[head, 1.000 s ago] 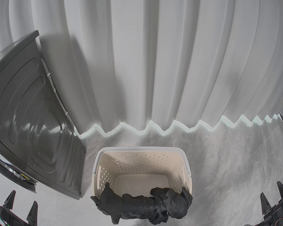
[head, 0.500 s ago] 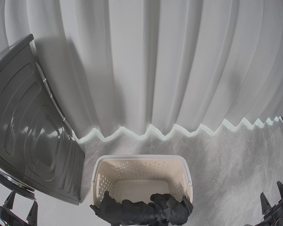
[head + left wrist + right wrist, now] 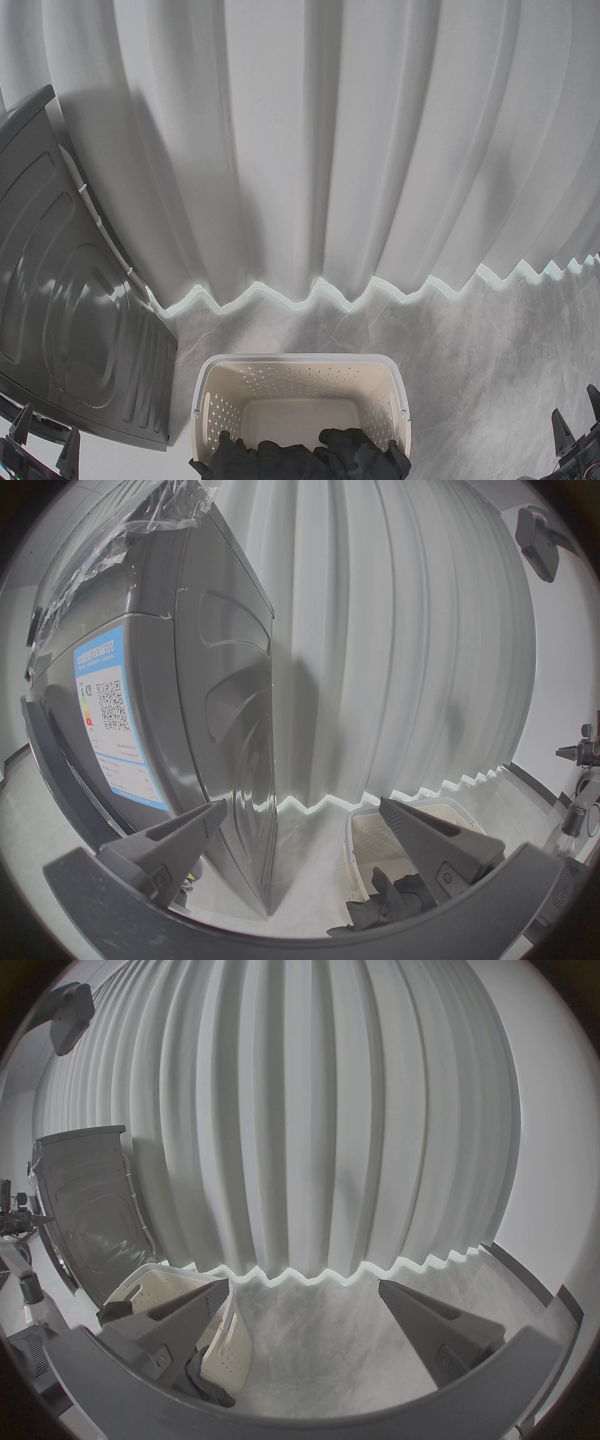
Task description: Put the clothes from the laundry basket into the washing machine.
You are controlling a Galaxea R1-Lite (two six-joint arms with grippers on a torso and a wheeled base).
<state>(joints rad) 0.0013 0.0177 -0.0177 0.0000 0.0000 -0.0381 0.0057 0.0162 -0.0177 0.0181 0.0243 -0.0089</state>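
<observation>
A cream laundry basket (image 3: 300,360) stands on the floor just ahead of me. Black clothes (image 3: 306,459) are draped over its near rim, and its bottom looks bare. The grey washing machine (image 3: 69,350) stands to the basket's left; I see its side panel. My left gripper (image 3: 47,425) is open and empty, low beside the machine's near corner. In the left wrist view, the left gripper (image 3: 301,805) frames the machine (image 3: 206,699), the basket (image 3: 359,830) and the clothes (image 3: 387,895). My right gripper (image 3: 574,406) is open and empty, right of the basket (image 3: 156,1279).
A white pleated curtain (image 3: 325,156) hangs behind the basket down to the grey marbled floor (image 3: 487,350). Open floor lies to the right of the basket. Loose plastic film (image 3: 125,517) lies on top of the machine.
The whole head picture has shifted: basket, machine and curtain hem sit lower in it, so the camera has moved. Both grippers stay open in the same corners.
</observation>
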